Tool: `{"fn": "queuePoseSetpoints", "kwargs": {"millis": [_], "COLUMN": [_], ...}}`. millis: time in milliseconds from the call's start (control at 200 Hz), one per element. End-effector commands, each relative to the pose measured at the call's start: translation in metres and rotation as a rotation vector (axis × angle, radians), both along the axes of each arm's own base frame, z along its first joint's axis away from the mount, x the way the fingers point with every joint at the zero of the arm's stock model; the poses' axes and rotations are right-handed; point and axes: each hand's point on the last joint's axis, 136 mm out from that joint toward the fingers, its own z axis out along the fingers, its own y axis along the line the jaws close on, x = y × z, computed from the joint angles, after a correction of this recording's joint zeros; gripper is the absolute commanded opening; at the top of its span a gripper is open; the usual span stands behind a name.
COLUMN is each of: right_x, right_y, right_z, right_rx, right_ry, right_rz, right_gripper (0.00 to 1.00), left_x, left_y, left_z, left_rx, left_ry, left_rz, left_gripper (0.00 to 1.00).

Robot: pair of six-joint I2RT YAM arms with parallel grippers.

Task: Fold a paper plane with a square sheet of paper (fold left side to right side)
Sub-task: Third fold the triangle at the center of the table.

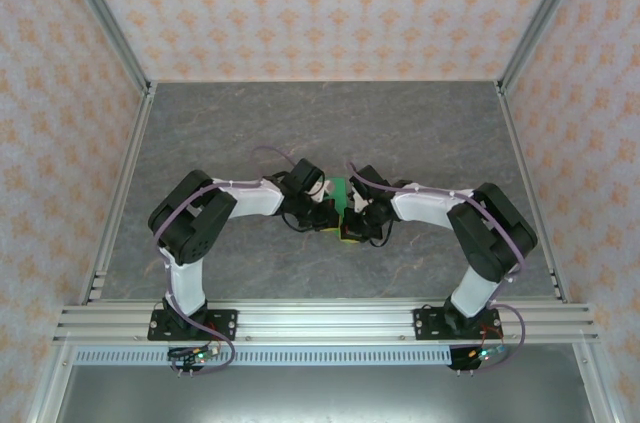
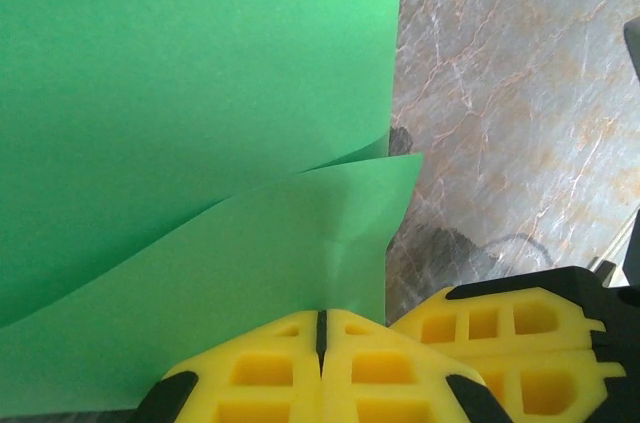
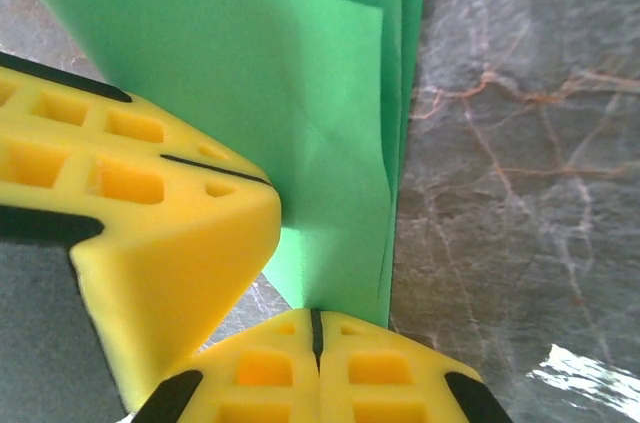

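Note:
The square sheet of paper [image 1: 341,191] is bright green and sits between both grippers at the table's middle. In the left wrist view it [image 2: 180,143] rises in two curved layers, and its lower layer runs down into the closed yellow jaws of my left gripper [image 2: 322,328]. In the right wrist view the paper [image 3: 320,143] stands in folded layers, with a bottom edge pinched in my right gripper [image 3: 316,328]. The two grippers [image 1: 330,215] [image 1: 352,231] are almost touching. The right one's yellow fingers [image 2: 520,343] show beside the left one's, and the left one's fingers [image 3: 150,203] lie close on the left.
The grey marbled tabletop [image 1: 320,123] spreads around the grippers, framed by aluminium rails [image 1: 320,321] at the near edge and patterned walls on three sides. Both arms bend inward from their bases [image 1: 190,323] [image 1: 455,323].

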Motion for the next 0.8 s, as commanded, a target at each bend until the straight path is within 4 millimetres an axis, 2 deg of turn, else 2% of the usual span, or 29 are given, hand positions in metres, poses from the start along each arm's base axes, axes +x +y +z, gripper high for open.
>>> {"fn": "queuePoseSetpoints", "kwargs": {"millis": [0,215,600,791], "right_x": [-0.019,-0.022,-0.032,-0.034], "right_y": [-0.041,-0.048,-0.055,-0.056], "right_z": [-0.046,-0.049,-0.056,-0.057], "right_rx": [-0.225,-0.264,-0.289,-0.293], "right_ry": [0.058,0.065,0.104,0.113], "right_rz": [-0.004,0.006,0.018,0.021], "right_gripper": [0.00,0.00,0.00,0.00], "left_x": [-0.010,0.003,0.038,0.047], "left_y": [0.020,0.041,0.081,0.098], "left_z": [-0.042,-0.044,-0.033,-0.031], "left_rx": [0.133,0.168,0.191,0.219], "left_ry": [0.019,-0.011,-0.076,-0.085], "left_rz": [0.011,0.055,0.082,0.080], "left_gripper": [0.00,0.00,0.00,0.00]}}
